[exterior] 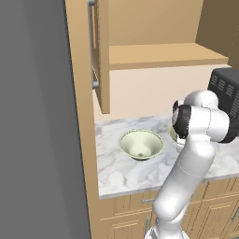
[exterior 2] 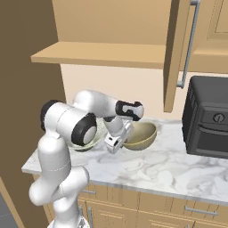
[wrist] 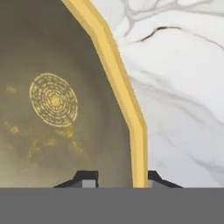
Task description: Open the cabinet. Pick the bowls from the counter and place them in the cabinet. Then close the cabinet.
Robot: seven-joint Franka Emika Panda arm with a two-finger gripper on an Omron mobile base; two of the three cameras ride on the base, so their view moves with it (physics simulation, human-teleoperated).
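The gripper point(wrist: 117, 178) is straddling the yellowish rim of the tan-brown bowl point(wrist: 52, 109) in the hand view, one dark tip sitting inside the bowl and the other outside over the counter point(wrist: 183, 87); the jaws are standing narrow, on either side of the rim, but whether they are pressing it I cannot tell. The bowl is running off the left and top edges there.

In the left base view the arm's elbow is hiding the gripper and nearly all of that bowl; the cream-white bowl point(exterior: 141, 144) is sitting in the clear on the marble, beside the arm. Above, the cabinet point(exterior: 163, 53) is standing open, its shelf bare.

In the right base view the gripper point(exterior 2: 115, 143) is reaching down at the tan-brown bowl's point(exterior 2: 141, 136) left rim, with open marble in front of it. The cream-white bowl point(exterior 2: 99, 133) is mostly hidden behind the arm. A dark oven point(exterior 2: 207, 116) is standing well beyond the bowl, cut off at the frame edge.
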